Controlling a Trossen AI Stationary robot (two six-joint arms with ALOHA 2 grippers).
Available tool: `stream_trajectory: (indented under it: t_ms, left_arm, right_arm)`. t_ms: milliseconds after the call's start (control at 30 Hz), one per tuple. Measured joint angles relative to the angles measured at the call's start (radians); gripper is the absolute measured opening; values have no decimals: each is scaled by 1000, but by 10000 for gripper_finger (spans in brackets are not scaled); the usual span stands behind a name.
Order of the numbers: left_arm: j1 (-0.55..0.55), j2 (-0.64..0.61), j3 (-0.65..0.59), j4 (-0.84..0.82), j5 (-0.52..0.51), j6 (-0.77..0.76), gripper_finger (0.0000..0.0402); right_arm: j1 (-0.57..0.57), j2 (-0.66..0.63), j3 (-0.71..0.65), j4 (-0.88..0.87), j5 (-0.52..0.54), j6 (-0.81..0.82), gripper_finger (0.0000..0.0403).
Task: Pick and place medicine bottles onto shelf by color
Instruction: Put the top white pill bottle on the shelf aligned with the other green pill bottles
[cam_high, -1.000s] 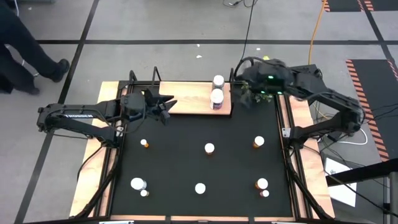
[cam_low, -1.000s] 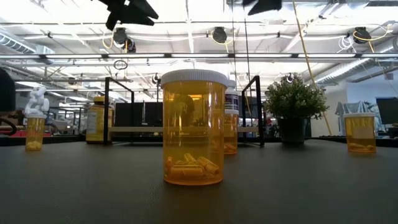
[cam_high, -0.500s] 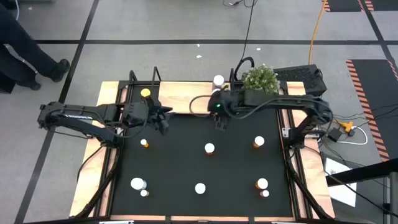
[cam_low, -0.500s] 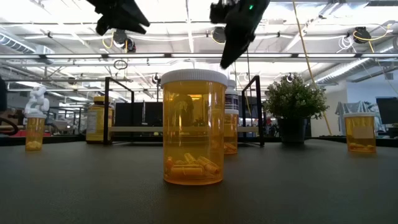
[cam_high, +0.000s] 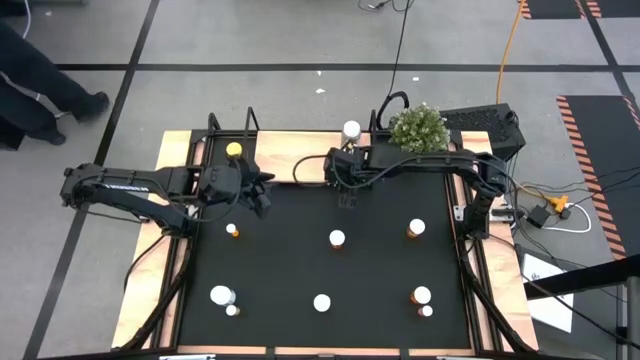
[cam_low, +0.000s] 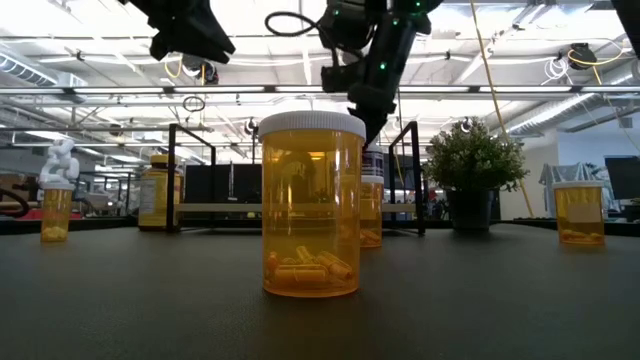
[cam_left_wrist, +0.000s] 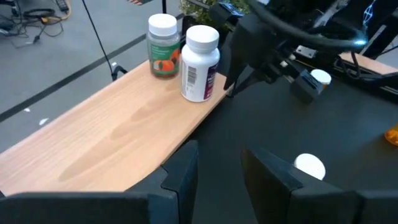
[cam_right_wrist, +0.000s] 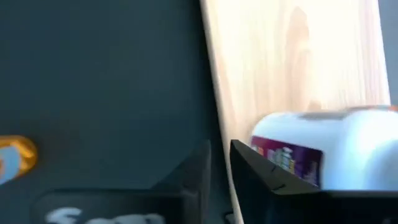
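Black matting (cam_high: 300, 270) covers most of the table, with a light-wood shelf (cam_high: 290, 160) with black corner posts along its far edge. On the shelf's right end stand two white-capped bottles: a green-labelled bottle (cam_left_wrist: 163, 46) at the corner and a white bottle with a purple label (cam_left_wrist: 200, 63) just beside it. A yellow-lidded amber jar (cam_high: 234, 150) stands at the shelf's left end. A green potted plant (cam_high: 418, 126) sits past the shelf's right end.

Loose on the mat are several small bottles: a white-capped one near the middle (cam_high: 337, 238), orange ones at mid-left (cam_high: 232, 230) and mid-right (cam_high: 416, 229), and more along the near edge. At table height, a large amber pill bottle (cam_low: 312, 205) fills the foreground.

The left hand (cam_high: 262, 190) hovers above the mat by the shelf's front edge, its fingers (cam_left_wrist: 183, 171) a little apart and gripping nothing. The right hand (cam_high: 346, 200) hangs over the mat just in front of the purple-labelled bottle, its fingers (cam_right_wrist: 202, 171) close together with a narrow gap, empty.
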Motion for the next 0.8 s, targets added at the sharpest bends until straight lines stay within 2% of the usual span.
stream_trajectory:
  t_ms: [333,800]
  left_arm:
    - [10,0,0,-1,0,62,122]
    - [31,-1,0,-6,0,87,122]
  right_arm:
    - [-63,-11,1,20,0,-25,13]
    - [-110,-10,1,34,0,-40,10]
